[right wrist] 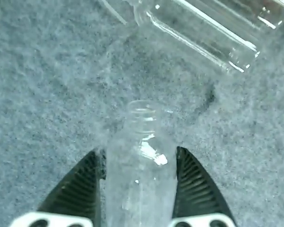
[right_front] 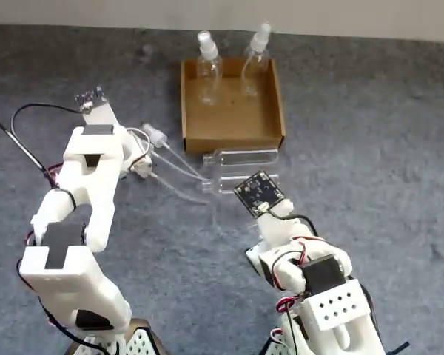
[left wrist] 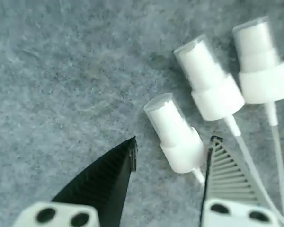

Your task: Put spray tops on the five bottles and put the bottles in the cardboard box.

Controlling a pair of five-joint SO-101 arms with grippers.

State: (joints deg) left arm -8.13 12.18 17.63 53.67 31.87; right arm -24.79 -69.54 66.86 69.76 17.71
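Observation:
Three white spray tops lie close together on the grey carpet. My left gripper (left wrist: 174, 141) is open around the nearest spray top (left wrist: 177, 135), one finger on each side; the other two spray tops (left wrist: 210, 82) (left wrist: 262, 66) lie just beyond. In the high view the spray tops (right_front: 154, 135) sit beside the left arm (right_front: 96, 159). My right gripper (right wrist: 138, 152) is shut on a clear uncapped bottle (right wrist: 142, 161), its neck pointing away. A second clear bottle (right wrist: 203, 28) lies further off. The cardboard box (right_front: 274, 96) holds two upright capped bottles (right_front: 209, 70) (right_front: 255, 63).
Both loose bottles (right_front: 240, 157) (right_front: 226, 183) lie side by side just in front of the box's near wall. Long thin dip tubes (right_front: 181, 168) trail from the spray tops toward them. The right arm (right_front: 303, 266) stands at the lower right.

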